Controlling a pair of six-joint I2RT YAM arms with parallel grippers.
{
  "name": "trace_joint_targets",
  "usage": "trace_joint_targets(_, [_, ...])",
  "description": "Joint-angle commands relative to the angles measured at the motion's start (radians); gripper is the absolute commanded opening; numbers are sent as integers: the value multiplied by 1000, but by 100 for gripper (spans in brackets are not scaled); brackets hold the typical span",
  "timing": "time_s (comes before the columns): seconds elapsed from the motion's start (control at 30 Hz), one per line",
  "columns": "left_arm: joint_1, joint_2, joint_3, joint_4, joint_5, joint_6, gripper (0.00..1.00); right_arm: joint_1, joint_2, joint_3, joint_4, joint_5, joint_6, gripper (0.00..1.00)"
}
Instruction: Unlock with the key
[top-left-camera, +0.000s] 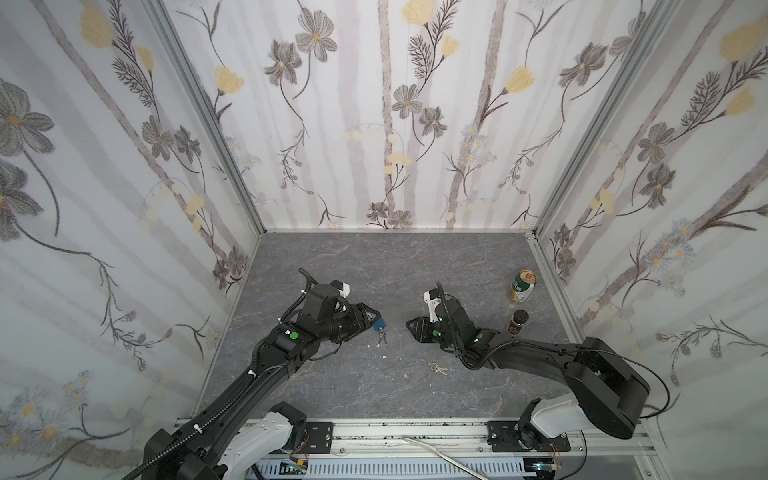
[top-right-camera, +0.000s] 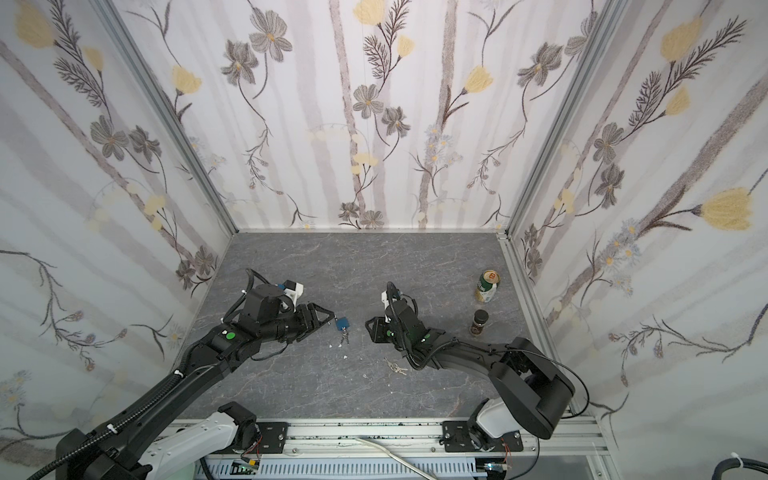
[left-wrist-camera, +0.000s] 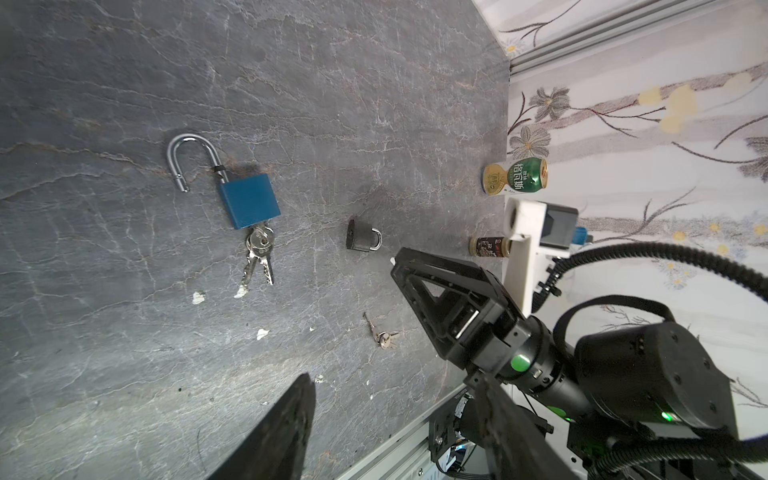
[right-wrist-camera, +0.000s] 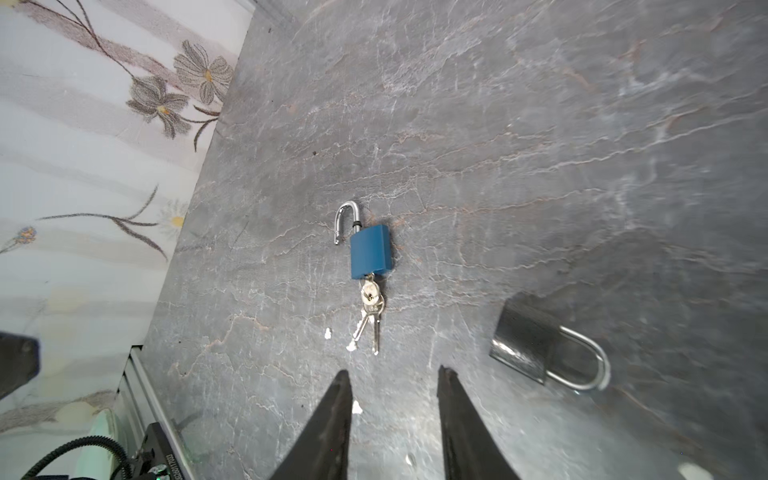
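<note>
The blue padlock (top-left-camera: 380, 324) lies flat on the grey worktop (top-left-camera: 374, 262), a little left of centre in the lower half of both top views. One end of its steel shackle (left-wrist-camera: 171, 162) is swung free of the body. A key (left-wrist-camera: 261, 237) sits in its keyhole, and two more keys on the same ring trail across the worktop.

The left gripper (top-left-camera: 373, 316) is just beside the padlock in both top views. In the left wrist view its fingers (left-wrist-camera: 291, 432) stand wide apart with nothing between them, and the padlock lies ahead of them, not touching.

The right gripper (right-wrist-camera: 394, 370) faces the padlock from the right. Its fingers (right-wrist-camera: 332, 424) are parted and empty, short of the trailing keys.

A small black padlock (right-wrist-camera: 536, 349), shackle closed, lies near the right fingers. A loose bunch of keys (top-left-camera: 435, 368) lies lower in the frame, right of centre. A green can (top-left-camera: 523, 286) and a dark jar (top-left-camera: 517, 322) stand by the right edge.
</note>
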Motion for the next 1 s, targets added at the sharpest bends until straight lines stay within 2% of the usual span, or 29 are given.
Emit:
trace_joint_targets(0.0, [-11, 25, -7, 29, 25, -7, 64, 3, -98, -46, -85, 64, -47, 37])
trace_joint_targets(0.17, [-63, 99, 2, 37, 42, -9, 63, 3, -248, -100, -187, 81, -70, 39])
trace_joint_targets(0.4, [-166, 229, 65, -22, 32, 53, 62, 4, -340, -148, -267, 51, -106, 38])
trace_joint_targets(0.6, [-207, 289, 90, -60, 14, 84, 61, 27, -313, -164, -290, 39, -128, 37])
trace_joint_targets(0.97, [-211, 291, 85, -60, 10, 88, 61, 85, -188, -130, -341, 61, -151, 39])
